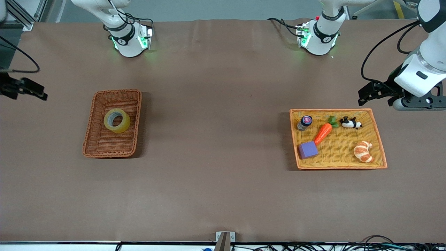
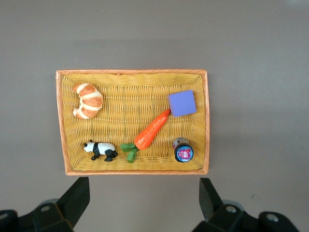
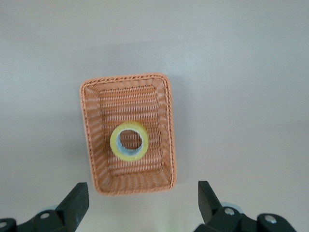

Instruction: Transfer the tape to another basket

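R gripper (image 3: 140, 205) held high w/ fingers spread, empty. Tape (image 1: 117, 120) seen lying in basket (image 1: 91, 129); rim could be struck if descent is off-centre. L gripper (image 2: 145, 200) spread wide over tray (image 1: 378, 139), waiting.

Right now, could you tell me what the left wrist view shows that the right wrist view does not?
Only the left wrist view shows the yellow-orange tray holding a croissant, a panda, a carrot, a purple block and a small jar, with the left gripper open. Only the right wrist view shows the tape lying in the reddish-brown basket, with the right gripper open. Both share the brown table and open fingers holding nothing.
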You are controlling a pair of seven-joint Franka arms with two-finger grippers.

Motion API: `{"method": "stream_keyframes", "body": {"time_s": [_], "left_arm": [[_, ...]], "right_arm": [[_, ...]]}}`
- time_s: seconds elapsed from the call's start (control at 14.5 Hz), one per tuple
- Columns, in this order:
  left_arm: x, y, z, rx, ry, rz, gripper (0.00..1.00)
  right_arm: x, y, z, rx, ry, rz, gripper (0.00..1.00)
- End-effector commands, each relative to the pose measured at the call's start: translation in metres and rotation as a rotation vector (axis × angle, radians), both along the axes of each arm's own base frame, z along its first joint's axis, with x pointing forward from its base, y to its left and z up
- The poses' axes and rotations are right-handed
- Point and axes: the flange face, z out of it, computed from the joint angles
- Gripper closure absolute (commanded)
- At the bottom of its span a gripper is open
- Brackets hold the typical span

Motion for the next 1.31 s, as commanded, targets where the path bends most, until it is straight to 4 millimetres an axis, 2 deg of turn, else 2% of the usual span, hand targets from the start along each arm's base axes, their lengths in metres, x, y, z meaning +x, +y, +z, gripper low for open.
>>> {"method": "stream_keyframes", "body": {"time_s": [0.0,0.07,0.41,0.62,0.9,1.24], "left_arm": [[0.003,-0.001,0.005,0.000,-0.011,0.004,0.00],[0.003,-0.001,0.005,0.000,-0.011,0.004,0.00],[0.005,0.000,0.004,-0.001,-0.007,0.004,0.00],[0.005,0.001,0.003,-0.003,-0.006,0.006,0.00],[0.006,0.000,0.003,-0.004,-0.006,0.004,0.00],[0.006,0.001,0.003,-0.004,-0.006,0.004,0.00]], "right_arm": [[-0.009,0.021,0.029,0.011,-0.003,-0.008,0.00],[-0.013,0.025,0.034,0.010,-0.007,-0.002,0.00],[-0.014,0.018,0.033,0.012,-0.003,0.005,0.00],[-0.015,0.021,0.036,0.013,-0.009,0.012,0.00],[-0.020,0.039,0.043,0.013,-0.022,0.045,0.00],[-0.019,0.036,0.043,0.013,-0.024,0.039,0.00]]}}
